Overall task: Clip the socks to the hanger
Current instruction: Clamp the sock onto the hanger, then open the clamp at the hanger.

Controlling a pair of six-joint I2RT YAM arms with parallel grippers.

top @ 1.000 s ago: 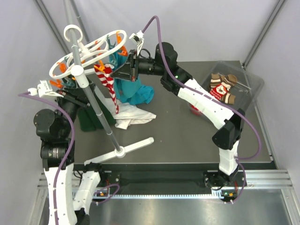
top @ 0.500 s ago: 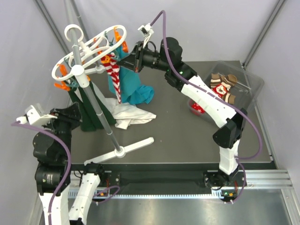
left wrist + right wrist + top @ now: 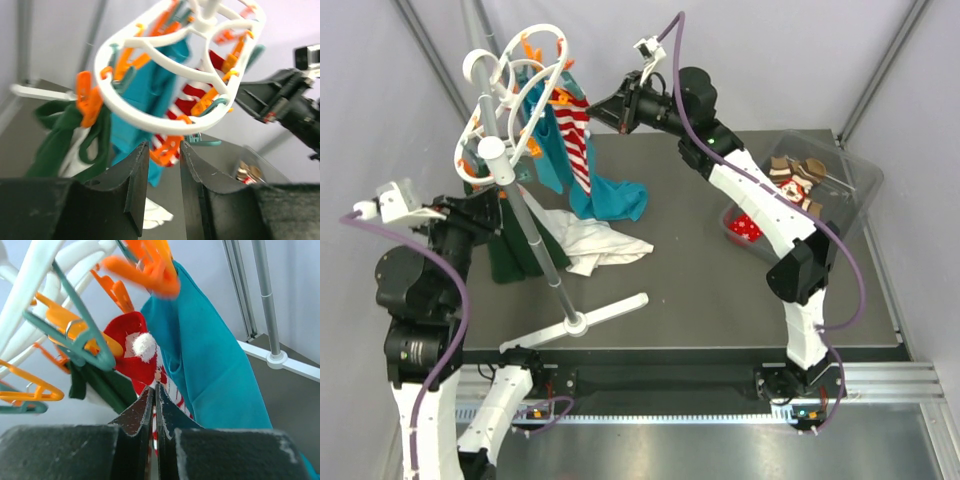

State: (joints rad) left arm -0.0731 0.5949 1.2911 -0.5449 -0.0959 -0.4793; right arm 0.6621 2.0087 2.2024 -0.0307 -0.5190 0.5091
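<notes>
Left claw (image 3: pixel 164 145) narrowly parted, empty, just under the hanger (image 3: pixel 492 150). A red-and-white striped sock (image 3: pixel 578 140) hangs lengthwise down from it, just left of the right claw (image 3: pixel 153 387), pinched together on the sock's edge. Other socks (image 3: pixel 795 185) lie in the clear bin (image 3: pixel 860 180), nearer the right arm.

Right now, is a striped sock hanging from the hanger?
Yes, a red-and-white striped sock hangs from the hanger, beside the teal cloth.

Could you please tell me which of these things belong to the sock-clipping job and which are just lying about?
Belong to the job: hanger; striped sock hanging from it; socks in the bin; red sock in the bin.

Just lying about: clear bin; teal garment; white cloth; dark green garment.
</notes>
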